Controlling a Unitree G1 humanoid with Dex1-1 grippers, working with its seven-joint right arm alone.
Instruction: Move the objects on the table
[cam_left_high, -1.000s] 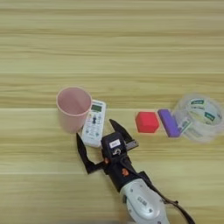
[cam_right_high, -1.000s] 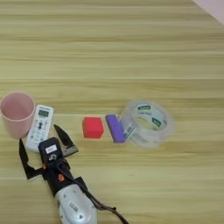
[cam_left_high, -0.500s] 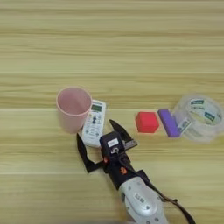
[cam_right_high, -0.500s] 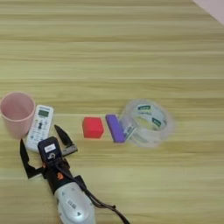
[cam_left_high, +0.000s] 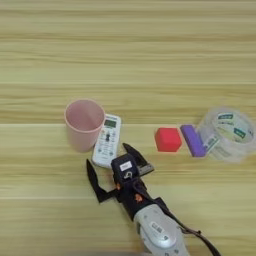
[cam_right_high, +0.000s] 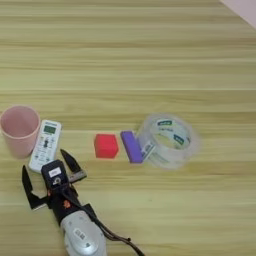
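A pale pink cup (cam_left_high: 84, 122) stands upright at the left. The slim white remote (cam_left_high: 107, 140) lies right beside it, screen end away from me. To the right sit the small red cube (cam_left_high: 167, 139) and the purple bar (cam_left_high: 192, 140), which rests against the tape roll. My right gripper (cam_left_high: 107, 156) comes up from the bottom edge and is open. Its two black fingers (cam_left_high: 92, 176) are spread to either side of the remote's near end. The right eye view also shows the gripper (cam_right_high: 43, 161), the remote (cam_right_high: 45, 145) and the cube (cam_right_high: 106, 145).
A clear tape roll (cam_left_high: 227, 132) lies flat at the right, touching the purple bar. The light wood table (cam_left_high: 130, 55) stretches bare behind the row of things. My silver forearm (cam_left_high: 157, 232) crosses the near edge.
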